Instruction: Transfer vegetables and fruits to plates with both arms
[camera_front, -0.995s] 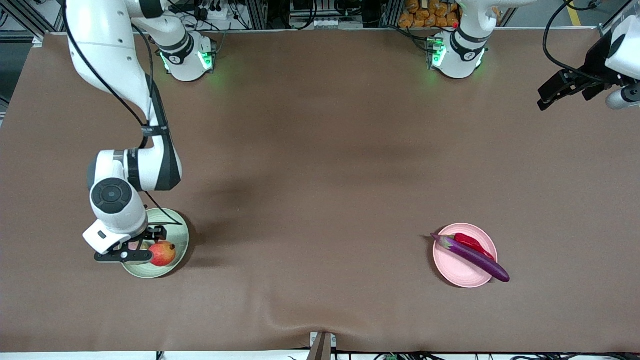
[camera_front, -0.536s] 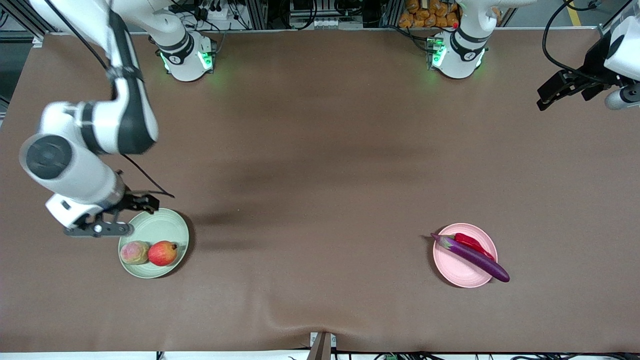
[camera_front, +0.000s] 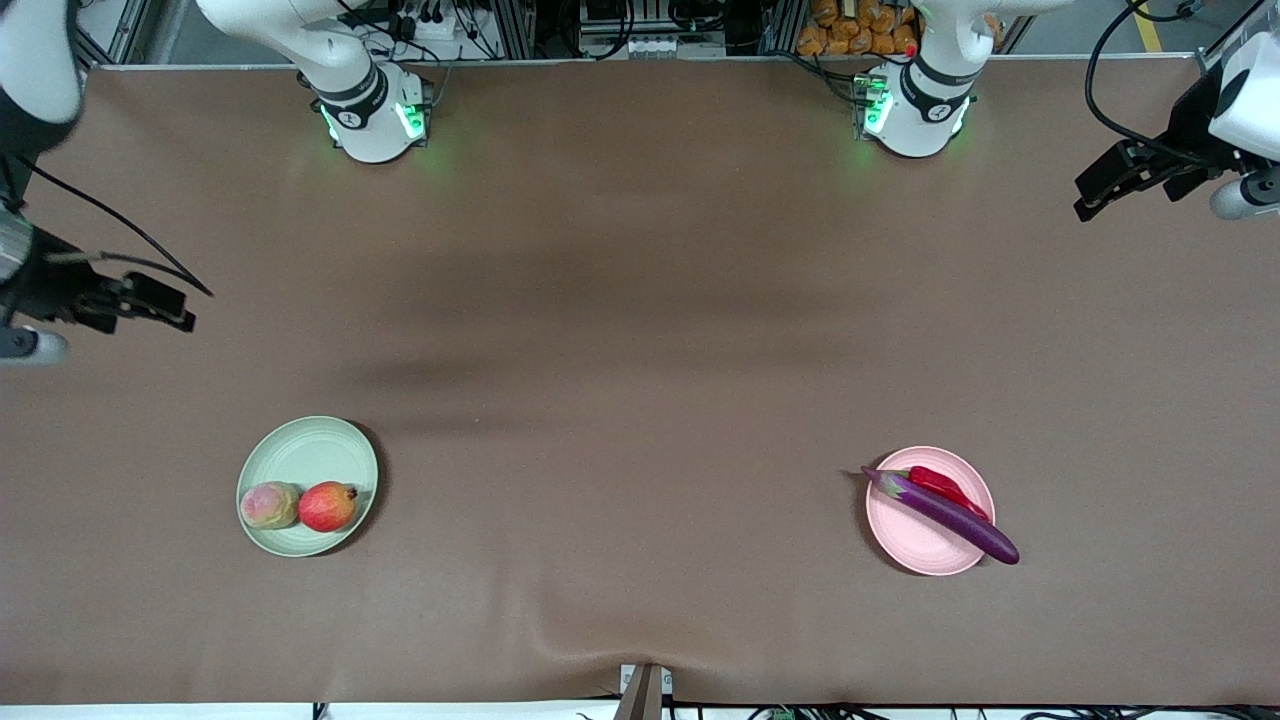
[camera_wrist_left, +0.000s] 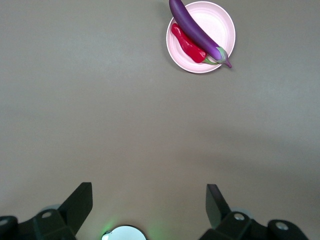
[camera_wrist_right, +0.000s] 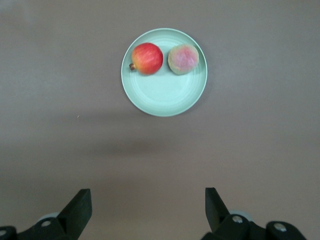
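Glossy purple eggplant (camera_front: 948, 513) and chili (camera_front: 944, 487), matte pink plate (camera_front: 925, 553) — matte green plate (camera_front: 310, 453), brown cloth-like table cover (camera_front: 640, 330)

Fruits (camera_front: 299, 506) plated green (camera_front: 300, 455), vegetables (camera_front: 945, 508) pink (camera_front: 925, 550).

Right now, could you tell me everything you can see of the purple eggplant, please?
The eggplant is long, slim and glossy purple, with a greenish cap at one end. It lies flat and diagonally across the pale pink plate, toward the left arm's end of the table. Both its ends pass over the plate's rim, the rounded tip overhanging the edge nearer the front camera. The red chili pepper lies right alongside it on the same plate, apparently touching it. No gripper is near it.
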